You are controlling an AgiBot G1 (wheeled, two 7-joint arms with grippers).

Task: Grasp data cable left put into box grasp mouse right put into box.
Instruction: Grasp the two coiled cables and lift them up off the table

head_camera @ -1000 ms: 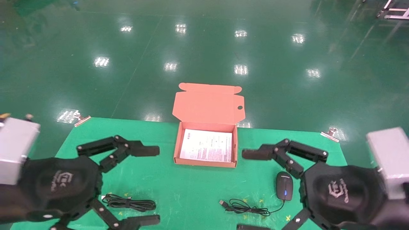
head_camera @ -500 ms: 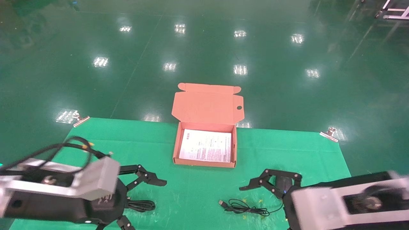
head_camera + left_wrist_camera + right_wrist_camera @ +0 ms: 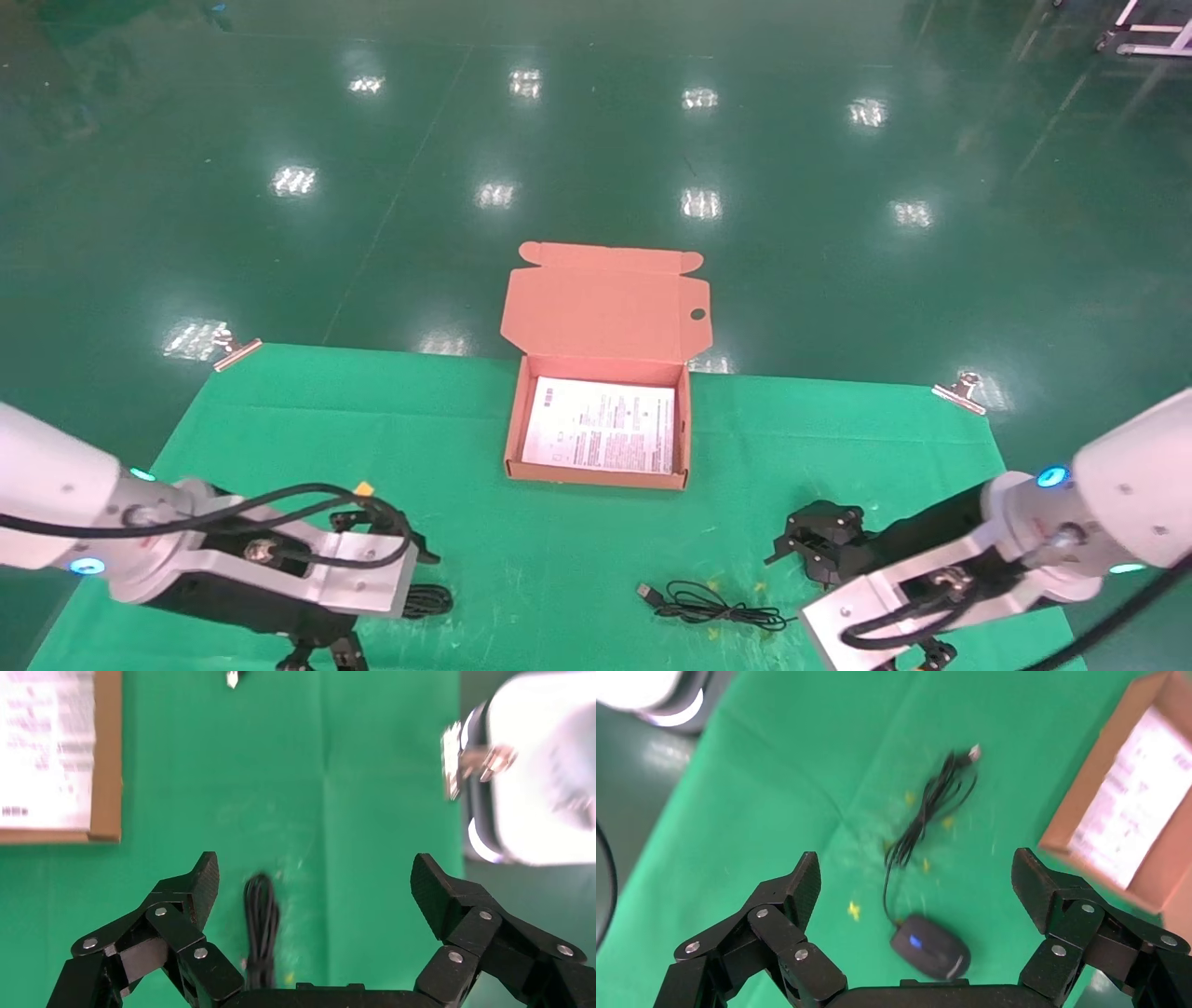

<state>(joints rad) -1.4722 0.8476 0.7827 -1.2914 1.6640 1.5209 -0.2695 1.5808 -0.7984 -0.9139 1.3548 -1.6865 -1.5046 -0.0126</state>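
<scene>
The data cable [image 3: 261,931], a long black looped bundle, lies on the green cloth. My left gripper [image 3: 316,881] is open and hovers above it, with the cable near one finger. In the head view only the cable's end [image 3: 430,601] shows beside the left wrist. The black mouse [image 3: 930,946], its wheel lit blue, lies on the cloth well below my open right gripper [image 3: 916,874], untouched. In the head view that gripper [image 3: 819,545] hides the mouse. The mouse's thin cord [image 3: 708,608] trails to the left. The salmon-orange box [image 3: 596,477] stands open at the table's middle, with a white leaflet [image 3: 601,424] inside.
The box lid [image 3: 605,303] stands up at the back, past the table's far edge. Metal clips [image 3: 237,349] [image 3: 959,390] hold the green cloth [image 3: 279,419] at both far corners. Shiny green floor lies beyond. The box edge shows in both wrist views [image 3: 105,755] [image 3: 1083,797].
Both arms have dropped and turned their grippers downward, the left over the data cable, the right over the mouse. Both grippers stay open. The cable, mouse and box have not moved.
</scene>
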